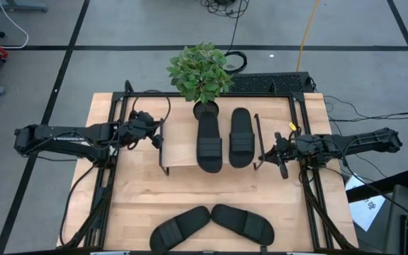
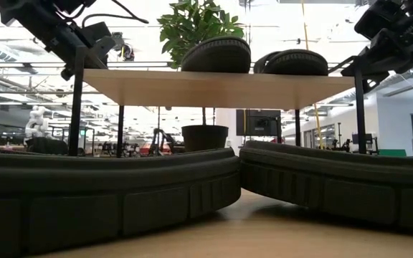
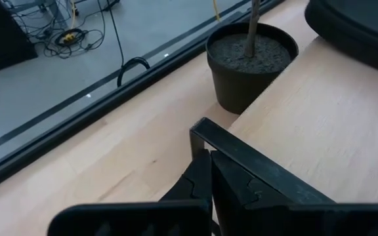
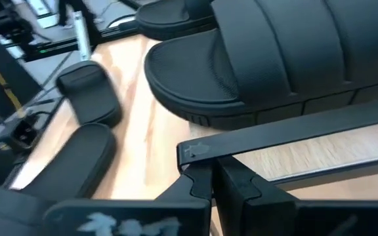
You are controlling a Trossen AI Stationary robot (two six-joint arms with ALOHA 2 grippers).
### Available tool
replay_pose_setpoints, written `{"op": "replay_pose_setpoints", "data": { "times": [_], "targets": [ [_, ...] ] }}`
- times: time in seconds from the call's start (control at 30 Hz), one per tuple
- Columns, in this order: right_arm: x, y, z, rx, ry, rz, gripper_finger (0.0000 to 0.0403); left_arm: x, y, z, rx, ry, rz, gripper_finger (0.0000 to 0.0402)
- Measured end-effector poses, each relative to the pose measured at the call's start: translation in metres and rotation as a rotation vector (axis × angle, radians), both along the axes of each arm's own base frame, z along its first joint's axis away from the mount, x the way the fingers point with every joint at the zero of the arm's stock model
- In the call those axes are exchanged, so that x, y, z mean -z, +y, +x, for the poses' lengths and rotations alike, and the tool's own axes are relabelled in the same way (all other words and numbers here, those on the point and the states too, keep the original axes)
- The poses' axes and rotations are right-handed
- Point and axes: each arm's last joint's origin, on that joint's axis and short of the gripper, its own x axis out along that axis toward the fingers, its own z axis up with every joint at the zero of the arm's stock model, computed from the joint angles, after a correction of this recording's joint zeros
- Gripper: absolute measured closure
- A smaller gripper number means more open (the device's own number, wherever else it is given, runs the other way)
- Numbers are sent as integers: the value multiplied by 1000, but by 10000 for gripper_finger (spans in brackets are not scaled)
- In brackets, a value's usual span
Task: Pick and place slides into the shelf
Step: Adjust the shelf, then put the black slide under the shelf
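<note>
Two black slides [image 1: 209, 142] [image 1: 241, 138] lie side by side, soles down, on the shelf [image 1: 183, 152], a light plank on dark metal end frames. The other two slides [image 1: 179, 230] [image 1: 243, 223] rest on the table near its front edge, heels together. My left gripper [image 1: 160, 136] is shut at the top of the shelf's left end frame [image 3: 254, 167]. My right gripper [image 1: 264, 152] is shut at the right end frame [image 4: 287, 134], beside the nearer slide [image 4: 274, 59]. My left gripper's shut fingertips [image 3: 202, 164] stand right at the upper corner of the left end frame [image 3: 199, 131], slanting down from the table's left side; whether they touch it I cannot tell. My right gripper's shut fingertips [image 4: 205, 174] stand just under the right end frame's top bar [image 4: 195, 151], coming from the table's right; I cannot tell whether they touch.
A potted plant [image 1: 202, 71] stands on the table just behind the shelf, its pot [image 3: 251, 65] close to the plank's far edge. Black rails [image 1: 108, 184] run along the table's left and right sides. Bare wood [image 1: 211, 188] lies between the shelf and the front slides.
</note>
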Motion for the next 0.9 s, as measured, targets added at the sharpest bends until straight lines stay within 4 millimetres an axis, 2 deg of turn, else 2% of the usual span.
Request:
{"op": "replay_pose_setpoints", "data": {
  "times": [0.2, 0.4, 0.73, 0.9],
  "targets": [
    [-1, 1, 0, -47, -7, 8, 403, 0, 3, 0, 4, -3, -5, 401],
    [-1, 1, 0, -23, -9, -1, 403, 0, 4, 0, -4, -8, -13, 401],
    [-1, -2, -5, 40, -4, -13, 403, 1, 4, -2, -46, 5, -11, 401],
    [0, -7, -14, 158, -4, -55, 403, 5, 2, -5, -77, 40, -15, 401]
  ]
}}
